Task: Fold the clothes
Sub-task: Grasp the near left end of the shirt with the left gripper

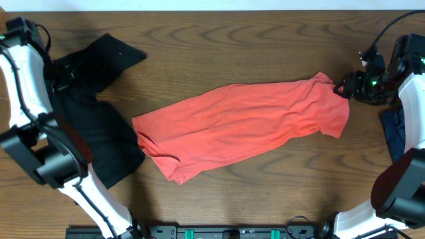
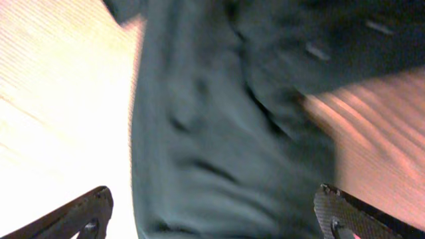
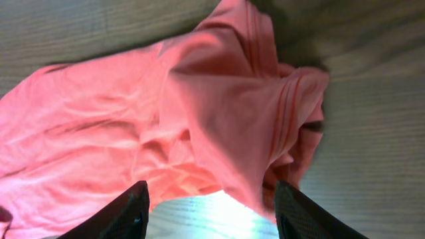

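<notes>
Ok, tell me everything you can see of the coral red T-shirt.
The coral T-shirt is soft-looking, wrinkled cloth, lying flat as a long band slanting across the wooden table, no lettering showing. Its left end lies close by the black shirt; at its right end a bunched, seamed corner sits below the open fingers of the right gripper.

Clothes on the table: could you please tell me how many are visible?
3: a coral T-shirt in the middle, a black shirt at the left, and a dark blue garment at the right edge, partly behind the right arm; others may be hidden.
</notes>
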